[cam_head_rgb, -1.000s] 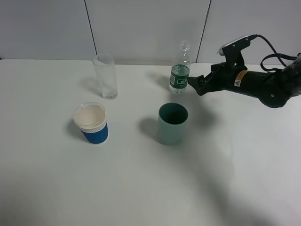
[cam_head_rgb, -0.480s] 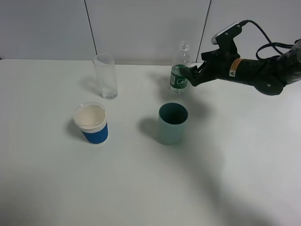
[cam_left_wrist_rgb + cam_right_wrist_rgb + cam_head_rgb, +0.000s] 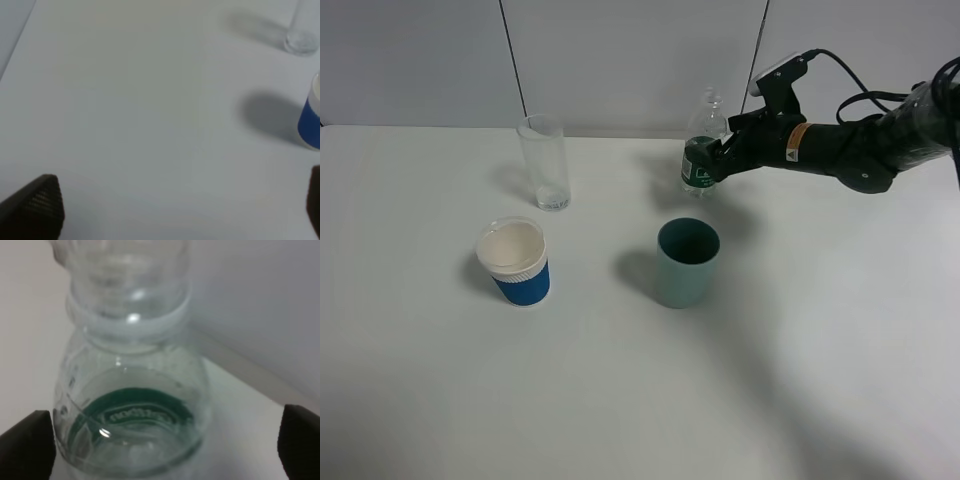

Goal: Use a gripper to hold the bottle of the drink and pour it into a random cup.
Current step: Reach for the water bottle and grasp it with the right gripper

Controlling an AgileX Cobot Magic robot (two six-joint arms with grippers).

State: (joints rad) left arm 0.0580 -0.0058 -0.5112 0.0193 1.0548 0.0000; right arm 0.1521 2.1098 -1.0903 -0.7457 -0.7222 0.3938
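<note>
Two black fingertips (image 3: 26,446) of the right gripper (image 3: 713,160) stand wide apart, one on each side of the bottle (image 3: 698,176), at the height of its green label. In the right wrist view the bottle sits between them, but a strip of table (image 3: 620,400) shows between the bottle and one fingertip. So the jaws are open and do not clamp it. Whether the other fingertip touches the plastic, I cannot tell.

Behind the gripper, the black arm (image 3: 850,150) reaches in from the right side of the high view, with an orange band on it and black cables looping above.

The bottle stands upright on the far part of the table, near the wall (image 3: 620,60). The teal cup (image 3: 687,262) stands upright in front of the bottle, closer to the camera and apart from it. Its inside is dark.

Well to the left of the bottle, also at the far side, stands a tall clear glass (image 3: 544,162). A paper cup (image 3: 515,262) with a blue sleeve stands in front of the glass, to the left of the teal cup and well apart from it.

The left gripper (image 3: 172,207) hangs over bare table. Its two dark tips are at opposite edges of the wrist view, so it is wide open and holds nothing. The paper cup and the foot of the glass appear at the side of this view.
</note>
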